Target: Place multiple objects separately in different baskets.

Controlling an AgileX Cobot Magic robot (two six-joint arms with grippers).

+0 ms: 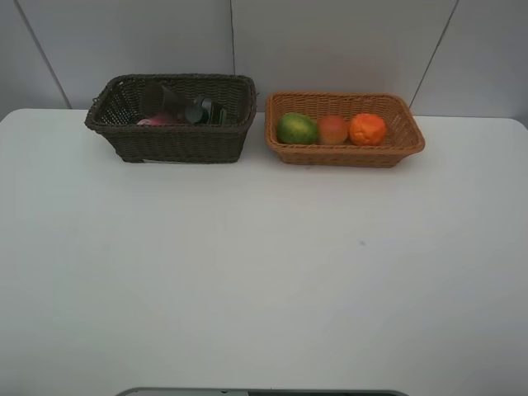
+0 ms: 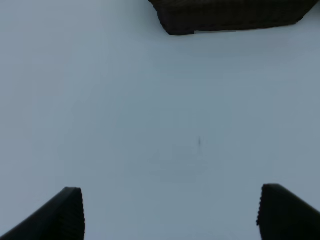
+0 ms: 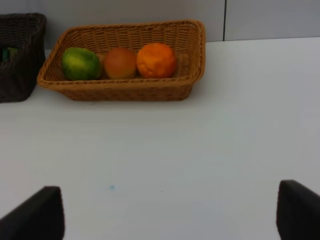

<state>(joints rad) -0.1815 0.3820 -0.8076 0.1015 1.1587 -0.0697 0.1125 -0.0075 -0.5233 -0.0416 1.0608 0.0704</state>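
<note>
Dark brown basket [image 1: 177,142]: rectangular woven wicker, deep-walled, at the far left of the white table [image 1: 264,280], close to the back wall; it holds a pink item [image 1: 158,120], a dark bottle shape [image 1: 153,97] and a greyish cup-like piece [image 1: 196,110], all partly hidden by the rim. Light orange-tan basket [image 1: 345,154]: shallower, just beside the dark one with a narrow gap between them; it holds in a row a green round fruit [image 1: 296,129], a reddish peach-like fruit [image 1: 332,129] and an orange [image 1: 367,129], each touching its neighbour. Both baskets sit near the table's far edge; the whole near expanse of tabletop lies open. Left gripper [image 2: 170,215]: jaws spread wide over bare table, holding nothing. Right gripper [image 3: 170,210]: jaws likewise spread, empty, facing the tan basket from well apart.
</note>
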